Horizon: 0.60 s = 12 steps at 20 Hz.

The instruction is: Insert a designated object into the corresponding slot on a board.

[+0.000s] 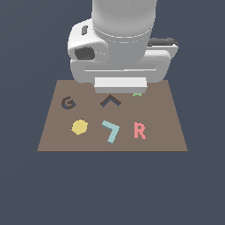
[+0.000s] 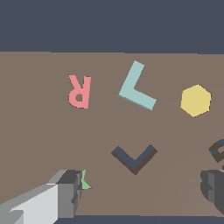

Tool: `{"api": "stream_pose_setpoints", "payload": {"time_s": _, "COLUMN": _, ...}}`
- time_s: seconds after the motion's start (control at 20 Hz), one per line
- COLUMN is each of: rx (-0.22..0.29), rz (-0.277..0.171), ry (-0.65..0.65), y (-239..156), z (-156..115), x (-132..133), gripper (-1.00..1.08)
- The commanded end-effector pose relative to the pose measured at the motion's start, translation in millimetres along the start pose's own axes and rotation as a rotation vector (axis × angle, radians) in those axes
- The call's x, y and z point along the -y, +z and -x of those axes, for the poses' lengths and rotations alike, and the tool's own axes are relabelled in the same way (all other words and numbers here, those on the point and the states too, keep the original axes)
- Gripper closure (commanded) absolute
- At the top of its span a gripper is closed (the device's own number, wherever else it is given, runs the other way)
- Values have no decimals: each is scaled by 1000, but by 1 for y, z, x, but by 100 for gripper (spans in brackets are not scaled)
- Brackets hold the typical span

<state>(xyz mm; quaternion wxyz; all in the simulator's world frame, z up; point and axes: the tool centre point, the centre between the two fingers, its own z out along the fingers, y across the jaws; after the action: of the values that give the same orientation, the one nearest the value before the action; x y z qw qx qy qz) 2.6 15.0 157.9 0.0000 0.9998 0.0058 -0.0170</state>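
A: In the exterior view, the teal L-shaped piece (image 1: 111, 130) is lying flat on the brown board (image 1: 167, 136), between the yellow shape (image 1: 79, 127) and the pink R (image 1: 139, 130). The chevron slot (image 1: 110, 101) is sitting just behind it, empty. The arm is hanging over the board's far edge, and its bulk is hiding the gripper, so I cannot tell from here how the jaws are standing.

B: In the wrist view, they are standing wide apart and holding nothing: one finger (image 2: 52, 199) is showing at one corner and the other finger (image 2: 213, 189) at the opposite edge, with the slot (image 2: 134, 158) between them. The piece (image 2: 137, 87) is lying beyond the slot, well apart from both fingers.

A: What is worrying you?

B: The piece is thin and flat, so the fingers are risking sliding over it or pushing it instead of gripping. It is also lying turned relative to the slot, so, I judge, it is needing rotation, or it is going to jam on the rim.

A: Its look?

B: Pale teal, two straight arms meeting at a right angle.
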Motion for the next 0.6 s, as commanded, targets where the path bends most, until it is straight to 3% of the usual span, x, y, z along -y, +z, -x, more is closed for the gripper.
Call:
{"api": "stream_pose_setpoints", "payload": {"time_s": 0.0, "rx": -2, "rz": 0, "ry": 30, "y": 8, "z": -6, "x": -1, "gripper": -92}}
{"api": "stream_pose_setpoints", "payload": {"time_s": 0.55, "rx": -20, "rz": -3, "ry": 262, "y": 65, "z": -54, "x": -13, "gripper": -92}}
